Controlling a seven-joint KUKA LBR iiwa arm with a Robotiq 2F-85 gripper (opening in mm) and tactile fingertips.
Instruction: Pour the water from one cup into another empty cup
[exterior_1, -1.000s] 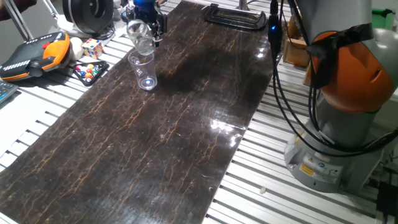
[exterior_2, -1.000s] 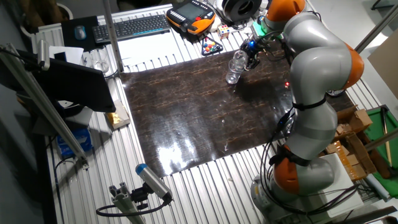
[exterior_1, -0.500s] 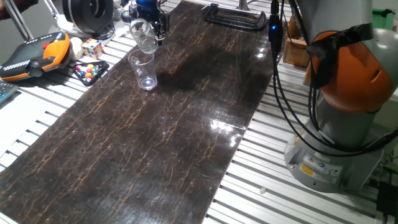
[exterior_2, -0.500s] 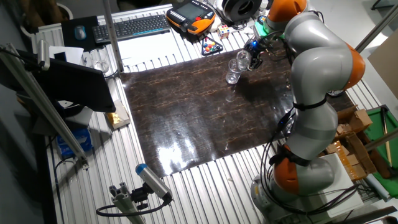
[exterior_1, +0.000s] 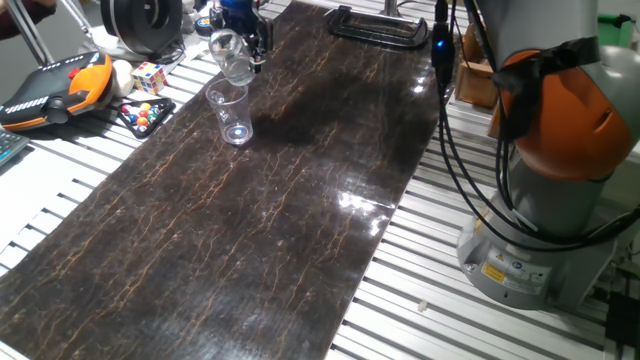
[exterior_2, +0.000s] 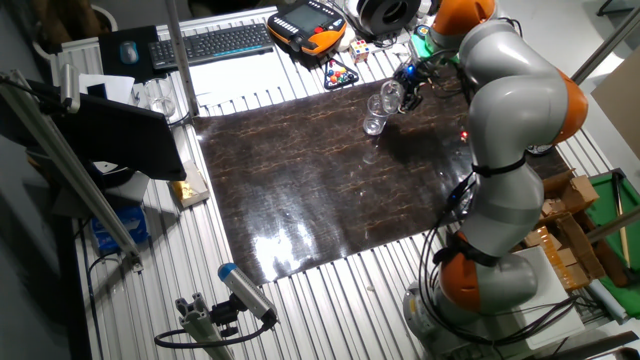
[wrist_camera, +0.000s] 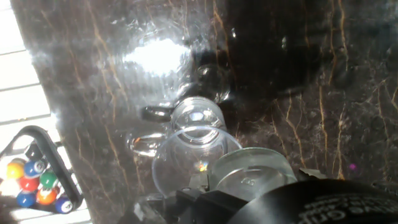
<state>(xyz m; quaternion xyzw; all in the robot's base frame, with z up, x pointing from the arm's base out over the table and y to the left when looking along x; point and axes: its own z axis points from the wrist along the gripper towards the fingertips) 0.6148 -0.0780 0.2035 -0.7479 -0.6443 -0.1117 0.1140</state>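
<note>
Blue-bodied gripper (exterior_1: 244, 40) at the frame's upper left is clamping the short, squat clear glass tumbler (exterior_1: 232, 58), tipping it above the taller tapered clear cup (exterior_1: 231, 113) standing on the dark marbled mat (exterior_1: 280, 200); a small colourful cube (exterior_1: 149, 77) is lying left of them.

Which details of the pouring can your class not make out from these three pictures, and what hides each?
- Water: no stream or level shows in the short glass or the tall cup; clear, glaring, too small in both fixed views.
- Gripper fingers: far and tiny in the fixed views; in the hand view only their tips show, either side of the short glass.
- Whether the glass touches the tall cup's rim: glare, overlapping glass.
</note>
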